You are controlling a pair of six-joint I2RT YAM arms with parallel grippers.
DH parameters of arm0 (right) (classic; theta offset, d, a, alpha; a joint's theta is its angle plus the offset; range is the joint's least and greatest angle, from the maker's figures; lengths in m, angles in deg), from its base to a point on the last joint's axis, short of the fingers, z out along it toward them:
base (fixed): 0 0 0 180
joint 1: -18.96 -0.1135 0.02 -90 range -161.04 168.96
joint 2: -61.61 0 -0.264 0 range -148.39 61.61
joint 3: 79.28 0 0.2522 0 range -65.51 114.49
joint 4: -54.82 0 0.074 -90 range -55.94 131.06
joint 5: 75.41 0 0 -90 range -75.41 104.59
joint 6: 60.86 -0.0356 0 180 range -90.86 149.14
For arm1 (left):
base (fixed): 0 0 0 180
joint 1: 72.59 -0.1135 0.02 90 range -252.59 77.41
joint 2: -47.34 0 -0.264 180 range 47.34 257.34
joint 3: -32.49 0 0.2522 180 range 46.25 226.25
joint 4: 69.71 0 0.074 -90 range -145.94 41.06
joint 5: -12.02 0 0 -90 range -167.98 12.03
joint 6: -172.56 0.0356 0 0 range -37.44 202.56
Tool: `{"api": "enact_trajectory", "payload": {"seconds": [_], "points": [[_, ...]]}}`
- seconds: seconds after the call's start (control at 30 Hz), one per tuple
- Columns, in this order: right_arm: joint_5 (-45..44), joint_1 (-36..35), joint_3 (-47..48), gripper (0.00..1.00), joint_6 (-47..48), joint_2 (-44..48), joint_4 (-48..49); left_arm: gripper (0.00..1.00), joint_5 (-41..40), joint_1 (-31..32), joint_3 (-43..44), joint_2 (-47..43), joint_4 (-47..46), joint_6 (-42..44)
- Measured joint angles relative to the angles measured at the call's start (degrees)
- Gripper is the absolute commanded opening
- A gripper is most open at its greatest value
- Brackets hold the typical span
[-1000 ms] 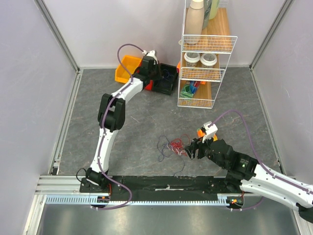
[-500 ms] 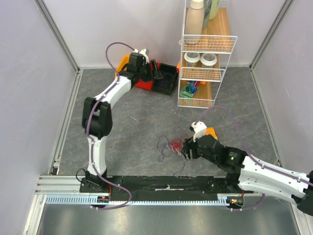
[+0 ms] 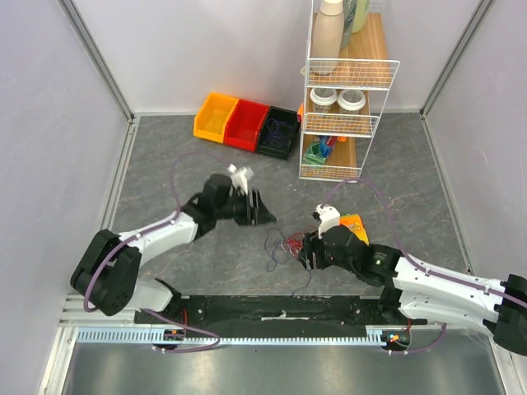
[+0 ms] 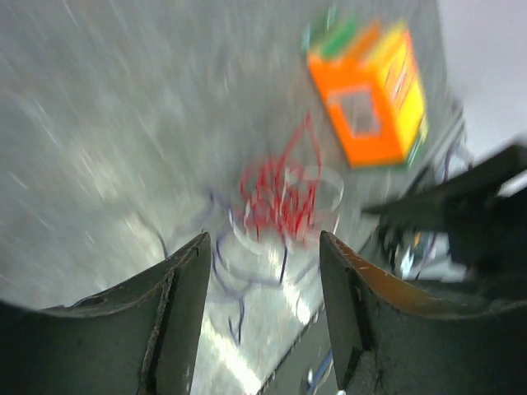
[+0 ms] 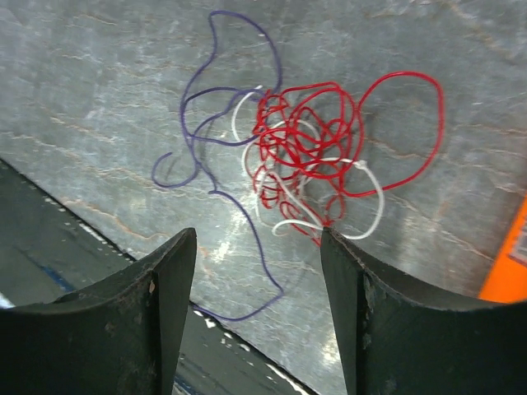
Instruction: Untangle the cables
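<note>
Lying between left tool [image 3: 265,216] and right tool [image 3: 305,253], tangled cables [image 3: 287,244], both tools parted

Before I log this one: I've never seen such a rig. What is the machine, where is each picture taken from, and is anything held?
It is two white robot arms bolted at the near edge of a grey table. The wide picture looks down from above and behind them; the other two come from a camera on each wrist. A tangle of thin red, white and dark blue cables lies between the arms, beside an orange box. Three bins and a wire shelf stand at the back. The left end effector and right end effector are both open near the tangle, holding nothing.
</note>
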Motion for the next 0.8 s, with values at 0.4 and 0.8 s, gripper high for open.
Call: {"api": "enact_trajectory", "payload": {"seconds": [0.4, 0.8], "points": [[2.2, 0.0, -8.7, 0.68, -7.3, -0.4, 11.9, 0.29, -4.7, 7.8, -14.3, -4.3, -3.1, -1.6], [0.2, 0.0, -8.9, 0.68, -7.0, -4.1, 12.7, 0.49, -11.4, 12.5, -14.3, -2.1, -5.1, -5.9]]}}
